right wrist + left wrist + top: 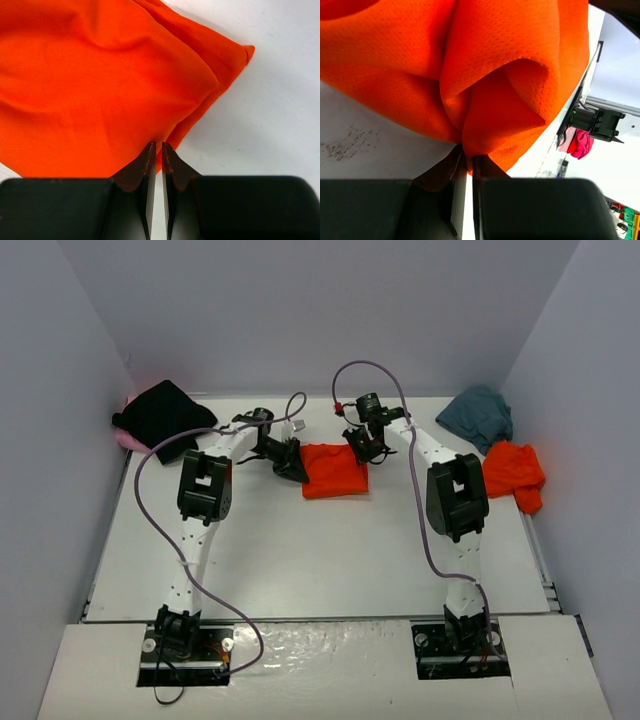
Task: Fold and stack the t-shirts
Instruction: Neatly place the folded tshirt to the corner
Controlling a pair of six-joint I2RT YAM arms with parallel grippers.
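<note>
Centre orange shirt: it (335,472) lies in the middle of the surface (300,560), between my two arms. It is gathered into a rough rectangle, so I judge it partly folded.
Left pincer: mine (468,162) is closed tight on that shirt's left edge, and the cloth puckers into a bunch right at the tips.
Right pincer: this one (159,150) is closed to a thin slit at the shirt's far right edge. A fold of cloth seems pinched between the tips, though I cannot tell how deep it goes.
Step in hand: I judge I am holding both sides ready for the next fold.
Second orange shirt: it (513,475) sits crumpled at the right edge, well apart from both pincers.
Teal-grey shirt: it (478,415) is heaped in the far right corner, unfolded.
Black shirt: it (160,415) is a loose heap in the far left corner.
Pink shirt: only a sliver (126,437) shows beneath the black one.
Progress: early by my reckoning, with one shirt under way, four not yet folded and no stack begun.
</note>
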